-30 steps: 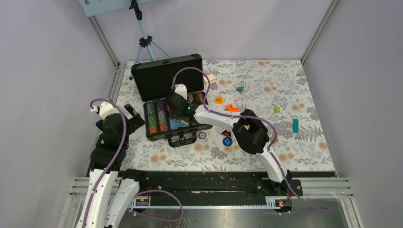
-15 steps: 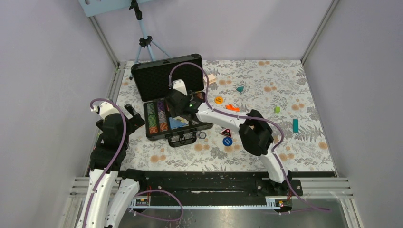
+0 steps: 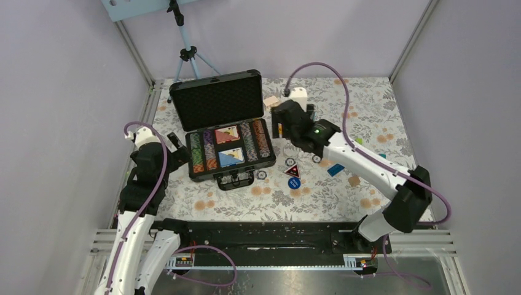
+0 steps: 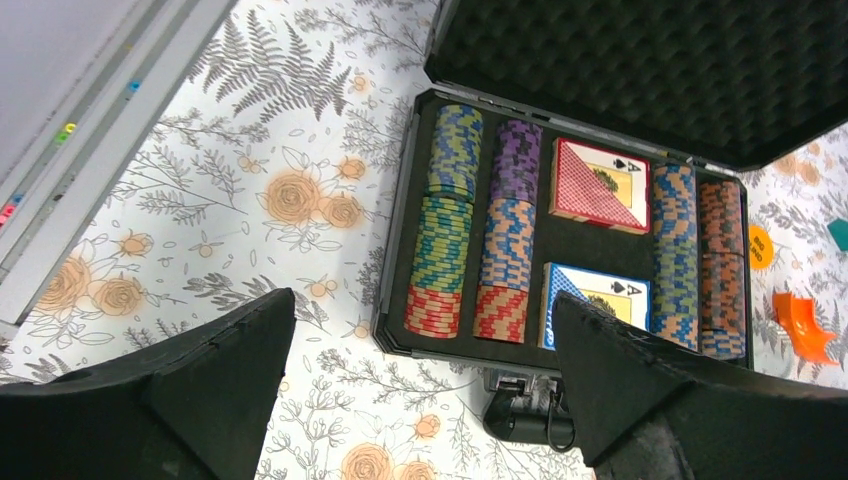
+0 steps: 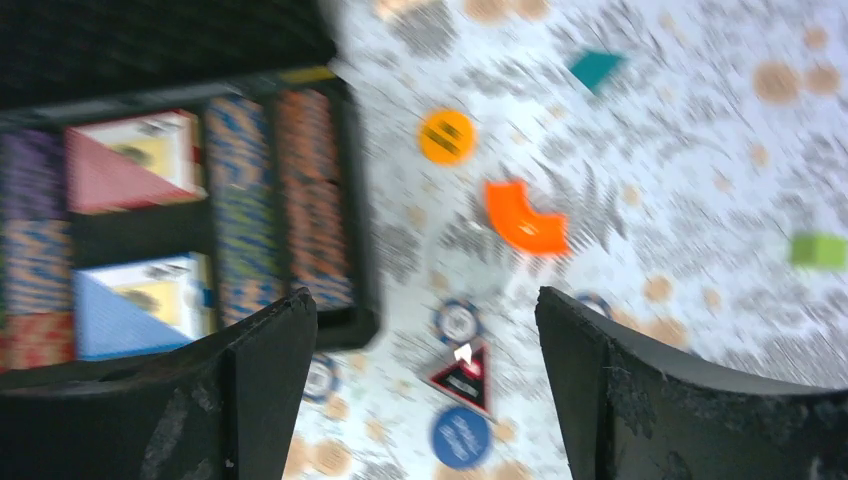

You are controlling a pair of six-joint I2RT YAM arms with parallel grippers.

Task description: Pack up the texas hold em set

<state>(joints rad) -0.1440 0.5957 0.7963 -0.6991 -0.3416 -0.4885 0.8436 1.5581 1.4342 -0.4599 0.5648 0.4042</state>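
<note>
Chips (image 4: 443,240) and decks (image 4: 597,185) fill the open briefcase (image 3: 215,104), so gathering the loose discs (image 5: 458,322) just right of it seems next, with the right end effector (image 5: 422,300) near them and the left end effector (image 4: 422,302) both gaping wide and empty.

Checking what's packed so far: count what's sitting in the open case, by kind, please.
Chip rows: 4
Card decks: 2
Total: 6
</note>
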